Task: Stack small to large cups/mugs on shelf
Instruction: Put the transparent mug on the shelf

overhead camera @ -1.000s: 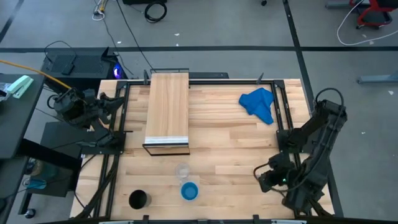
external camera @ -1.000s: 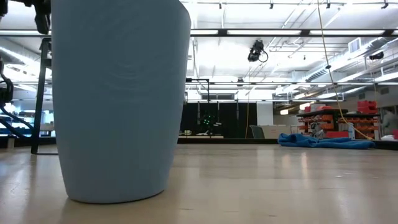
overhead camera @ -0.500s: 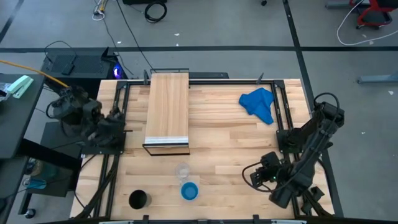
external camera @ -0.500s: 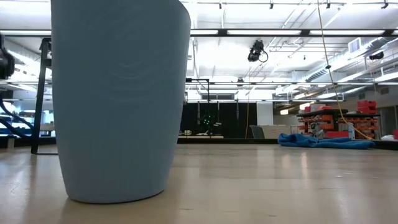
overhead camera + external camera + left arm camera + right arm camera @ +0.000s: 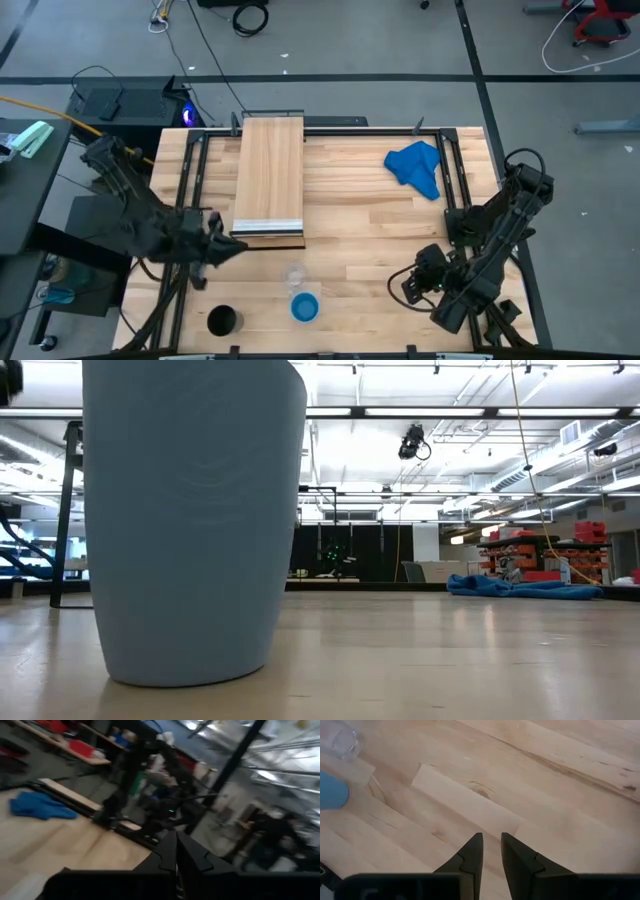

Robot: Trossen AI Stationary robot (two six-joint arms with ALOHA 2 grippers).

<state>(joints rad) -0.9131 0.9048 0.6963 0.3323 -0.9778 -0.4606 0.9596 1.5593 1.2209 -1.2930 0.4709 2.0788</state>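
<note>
The shelf, a long light-wood platform, lies on the table left of centre. Near the front edge stand the clear glass cup, the blue cup and the black cup. The low view shows the blue cup very close. My left gripper is shut and empty, pointing level by the shelf's near left corner; its fingers show closed in the wrist view. My right gripper hangs open and slanting down, right of the cups, over bare wood. The glass cup and blue cup show at that view's edge.
A crumpled blue cloth lies at the far right of the table, also seen in the low view as the blue cloth. Dark frame rails run along both table sides. Bare tabletop lies between shelf, cups and right arm.
My left arm has swung out from beyond the table's left edge toward the shelf's near end, and now reaches level over the table. My right gripper has shifted slightly toward the cups, then kept still. The cups and shelf have not moved.
</note>
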